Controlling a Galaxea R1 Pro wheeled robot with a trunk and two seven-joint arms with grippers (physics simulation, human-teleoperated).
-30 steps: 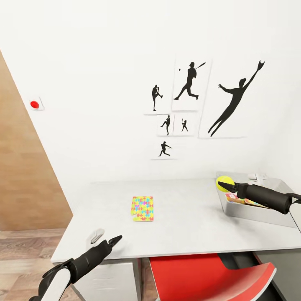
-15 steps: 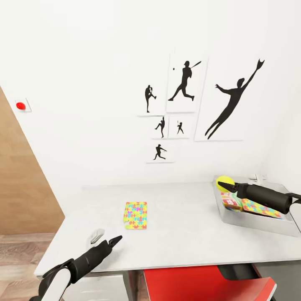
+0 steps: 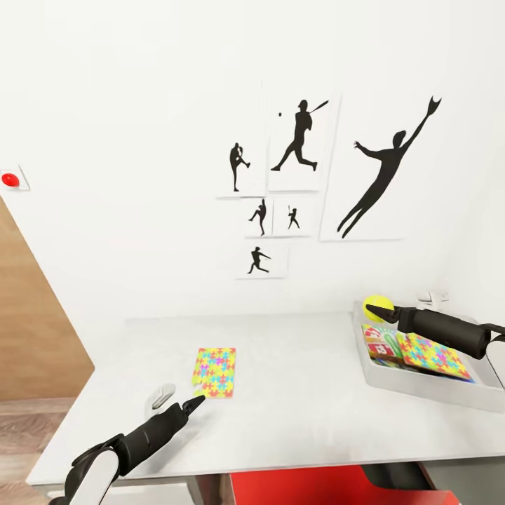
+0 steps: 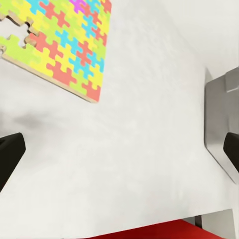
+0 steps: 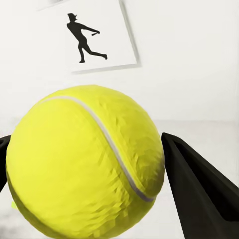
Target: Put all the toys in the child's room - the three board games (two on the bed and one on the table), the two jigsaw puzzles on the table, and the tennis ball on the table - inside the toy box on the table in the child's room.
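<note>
Yellow tennis ball (image 3: 378, 307) sits pinched in the right end effector (image 3: 375, 311) above the toy box (image 3: 393, 375), at three o'clock on the bench (image 3: 294, 400). Judged step: drop it in by spreading the fingers. The left end effector (image 3: 196, 402), spread, hovers near the jigsaw puzzle (image 3: 214, 372) at nine o'clock, probably the following pick.

Two jigsaw puzzles: one (image 3: 214, 372) flat on the counter (image 3: 294, 393), one (image 3: 433, 354) in the single grey toy box (image 3: 421, 382). One tennis ball (image 3: 378, 307) at the box's far left corner. One red-lettered game box (image 3: 379, 342) inside the tray. Six baseball-player silhouette pictures (image 3: 294, 144) on the wall. One red wall button (image 3: 10, 179).
</note>
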